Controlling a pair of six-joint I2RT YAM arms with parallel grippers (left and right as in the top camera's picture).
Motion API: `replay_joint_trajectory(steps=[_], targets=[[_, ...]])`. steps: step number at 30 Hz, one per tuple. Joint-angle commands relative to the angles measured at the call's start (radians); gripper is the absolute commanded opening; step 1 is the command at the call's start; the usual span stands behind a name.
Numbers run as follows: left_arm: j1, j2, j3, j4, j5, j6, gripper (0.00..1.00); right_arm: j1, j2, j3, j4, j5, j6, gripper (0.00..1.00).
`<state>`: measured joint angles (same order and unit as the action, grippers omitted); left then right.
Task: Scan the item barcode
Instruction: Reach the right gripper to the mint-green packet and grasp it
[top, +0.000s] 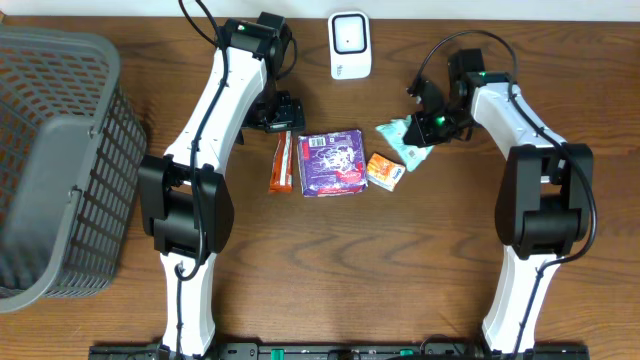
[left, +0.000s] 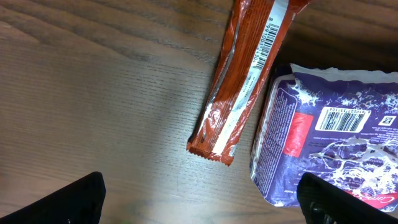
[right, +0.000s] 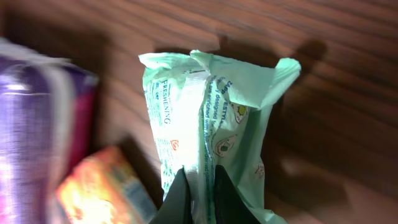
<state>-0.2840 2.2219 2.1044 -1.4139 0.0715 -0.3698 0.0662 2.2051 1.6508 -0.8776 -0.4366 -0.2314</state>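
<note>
Green packet (top: 405, 140), the item I am working with: in the overhead view it sits right of centre on the wooden counter (top: 400, 260), just beside a small orange packet (top: 385, 171). My right gripper (top: 432, 125) is at the green packet's right-hand end. A white scanner (top: 350, 45) stands at the far edge of the counter, well apart from the packet. A purple packet (top: 333, 163) lies in the middle, with a red-orange snack bar (top: 282, 163) just to its left. My left gripper (top: 275, 115) hovers near the top of the bar. A grey mesh basket (top: 60, 150) fills the left side.

From the left wrist camera I look down on the snack bar, lying at a slant with a white strip and a barcode along its length. The purple packet is beside it, barcode label facing up. The two dark fingers (left: 81, 202) of the left gripper show only at the bottom corners, spread wide and released, with nothing between them.

From the right wrist camera the green packet fills the centre, printed side towards me. The dark fingertips (right: 180, 199) of the right gripper are clenched on the raised centre seam at the packet's near end, grasping it. The purple and orange packets are blurred at the left. I cannot tell whether the green packet is off the counter.
</note>
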Motion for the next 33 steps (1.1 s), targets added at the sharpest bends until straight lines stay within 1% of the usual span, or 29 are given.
replay_joint_trajectory(steps=[1,7,10,12,17,19,23,24,26,28,30,31,33], targets=[[0.004,0.013,-0.006,-0.006,-0.013,-0.009,0.98,0.004,-0.087,0.046,-0.022,0.455,0.179,0.01],[0.004,0.013,-0.006,-0.006,-0.013,-0.009,0.98,0.069,-0.126,0.045,-0.086,0.98,0.375,0.01],[0.004,0.013,-0.006,-0.006,-0.013,-0.009,0.98,0.104,-0.113,0.019,-0.087,1.127,0.447,0.01],[0.004,0.013,-0.006,-0.006,-0.013,-0.009,0.98,0.126,-0.098,-0.011,-0.062,1.171,0.471,0.01],[0.004,0.013,-0.006,-0.006,-0.013,-0.009,0.98,0.188,-0.035,-0.132,0.054,1.272,0.465,0.01],[0.004,0.013,-0.006,-0.006,-0.013,-0.009,0.98,0.209,-0.019,-0.155,0.061,1.27,0.463,0.04],[0.004,0.013,-0.006,-0.006,-0.013,-0.009,0.98,0.278,-0.014,-0.158,0.067,1.201,0.462,0.04],[0.004,0.013,-0.006,-0.006,-0.013,-0.009,0.98,0.296,-0.017,-0.151,0.063,1.202,0.462,0.08],[0.004,0.013,-0.006,-0.006,-0.013,-0.009,0.98,0.333,-0.021,-0.121,0.056,1.194,0.462,0.26],[0.004,0.013,-0.006,-0.006,-0.013,-0.009,0.98,0.359,-0.025,-0.08,0.049,1.158,0.457,0.35],[0.004,0.013,-0.006,-0.006,-0.013,-0.009,0.98,0.375,-0.029,-0.019,0.021,1.112,0.439,0.36],[0.004,0.013,-0.006,-0.006,-0.013,-0.009,0.98,0.375,-0.034,0.02,-0.005,1.09,0.439,0.4],[0.004,0.013,-0.006,-0.006,-0.013,-0.009,0.98,0.368,-0.035,0.102,-0.058,1.041,0.44,0.51]])
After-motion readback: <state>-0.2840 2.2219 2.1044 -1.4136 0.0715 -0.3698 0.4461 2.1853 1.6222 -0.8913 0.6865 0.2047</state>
